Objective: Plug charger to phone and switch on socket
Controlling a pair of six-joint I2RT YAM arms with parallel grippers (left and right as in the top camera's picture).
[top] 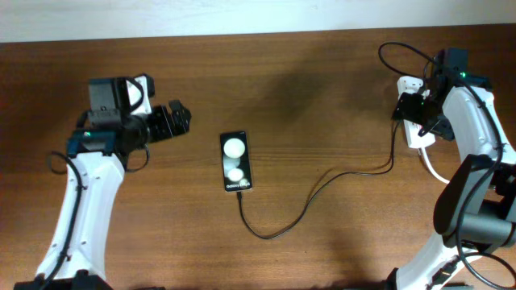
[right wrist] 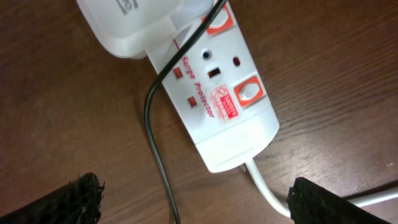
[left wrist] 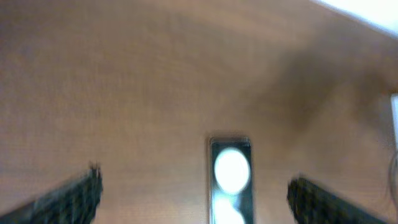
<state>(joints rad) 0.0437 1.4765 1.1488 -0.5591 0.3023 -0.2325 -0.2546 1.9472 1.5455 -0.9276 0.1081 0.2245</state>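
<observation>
Blurred throughout. On the brown wooden table (left wrist: 124, 93) the black phone (left wrist: 231, 186) lies lengthwise, one white round blob bright on its face, a second cut by the lower edge. The left gripper (left wrist: 198, 199) has its dark fingers (left wrist: 71, 202) spread far apart at the lower corners, the phone between them, touching neither

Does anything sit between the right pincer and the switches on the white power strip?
Partly. The thin black charger cable drapes from the white plug across the white elongated power strip beside its upper red switch, then runs along its left edge. The lower red switch lies uncovered before the open right pincer.
</observation>
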